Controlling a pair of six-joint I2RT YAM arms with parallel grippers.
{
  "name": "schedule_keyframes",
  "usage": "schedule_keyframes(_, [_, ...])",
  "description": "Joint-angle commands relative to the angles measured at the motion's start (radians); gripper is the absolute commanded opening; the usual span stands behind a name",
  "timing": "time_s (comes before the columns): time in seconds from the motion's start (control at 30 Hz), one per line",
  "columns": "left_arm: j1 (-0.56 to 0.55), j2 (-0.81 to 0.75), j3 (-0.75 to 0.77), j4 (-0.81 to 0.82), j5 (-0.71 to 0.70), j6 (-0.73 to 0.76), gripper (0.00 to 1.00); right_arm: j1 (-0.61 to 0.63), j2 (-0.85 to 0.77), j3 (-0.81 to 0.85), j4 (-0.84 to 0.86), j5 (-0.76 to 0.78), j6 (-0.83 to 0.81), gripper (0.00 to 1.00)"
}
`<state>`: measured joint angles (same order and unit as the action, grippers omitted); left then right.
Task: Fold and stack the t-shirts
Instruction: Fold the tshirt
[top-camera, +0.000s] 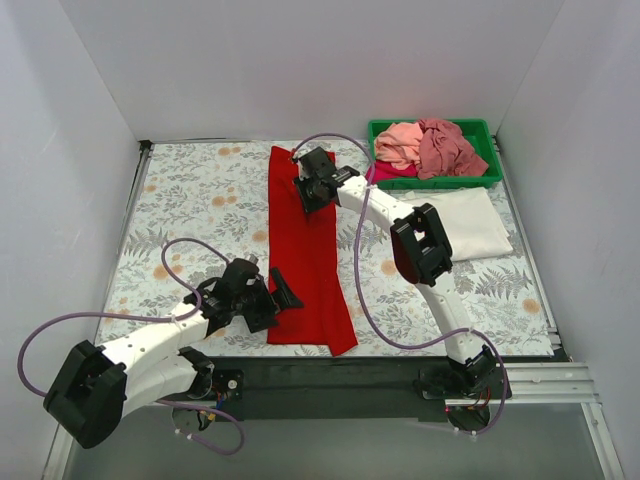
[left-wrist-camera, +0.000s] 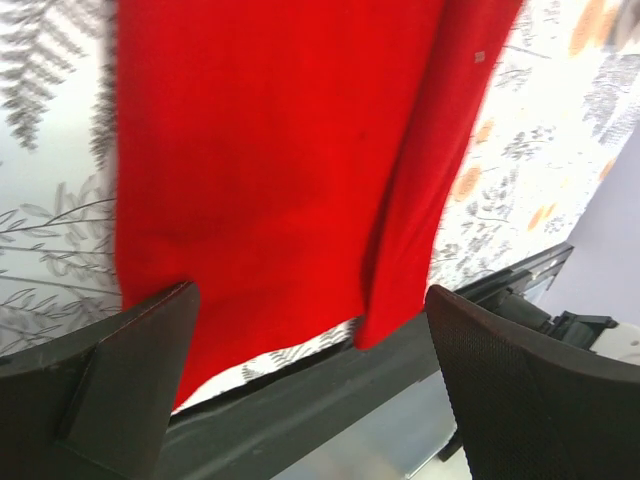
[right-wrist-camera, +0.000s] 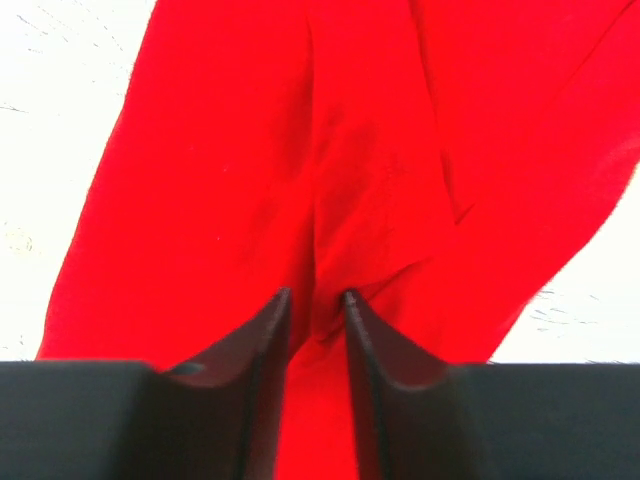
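Note:
The bright red t-shirt (top-camera: 305, 260) lies as a long narrow strip from the table's far middle to its near edge. My right gripper (top-camera: 308, 192) is over its far part. In the right wrist view the gripper (right-wrist-camera: 316, 295) is closing on a raised ridge of red cloth (right-wrist-camera: 250, 150). My left gripper (top-camera: 285, 297) sits at the strip's near left edge, open and empty. In the left wrist view the gripper (left-wrist-camera: 310, 295) has its jaws wide apart over the shirt's near hem (left-wrist-camera: 260, 150). A folded white t-shirt (top-camera: 470, 222) lies at the right.
A green tray (top-camera: 430, 183) at the far right holds a light pink shirt (top-camera: 400, 143), a dusty rose shirt (top-camera: 450, 148) and a magenta one (top-camera: 385, 172). A black rail (top-camera: 330, 375) runs along the near edge. Purple cables (top-camera: 190, 245) loop over the floral table cover.

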<state>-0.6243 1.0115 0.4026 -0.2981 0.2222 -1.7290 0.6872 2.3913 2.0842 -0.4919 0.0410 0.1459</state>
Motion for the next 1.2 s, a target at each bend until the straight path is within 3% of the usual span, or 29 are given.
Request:
schedule_keyframes(0.0, [-0.008,-0.025,-0.045,-0.001,0.005,-0.007,0.96,-0.002,0.031,0.034,0.033,-0.033,0.032,0.31])
schedule_keyframes(0.07, [-0.008,-0.033,-0.071,-0.006,0.008,-0.014,0.96,-0.003,0.031,0.036,0.053,-0.033,0.058,0.20])
schedule_keyframes(0.27, [-0.011,-0.045,-0.107,-0.021,0.009,-0.021,0.97,-0.003,0.037,0.066,0.114,-0.030,0.171,0.01])
schedule_keyframes(0.9, [-0.022,-0.154,-0.177,-0.140,-0.004,-0.063,0.97,-0.040,0.063,0.089,0.253,-0.033,0.491,0.01])
schedule_keyframes(1.0, [-0.023,-0.183,-0.168,-0.165,-0.015,-0.058,0.97,-0.041,0.059,0.074,0.253,-0.076,0.492,0.05])
schedule_keyframes(1.1, [-0.023,-0.198,-0.153,-0.179,-0.018,-0.053,0.97,-0.041,0.037,0.048,0.265,-0.140,0.452,0.16])
schedule_keyframes(1.17, [-0.023,-0.202,-0.125,-0.184,-0.018,-0.041,0.97,-0.043,0.008,0.042,0.263,-0.218,0.425,0.28])
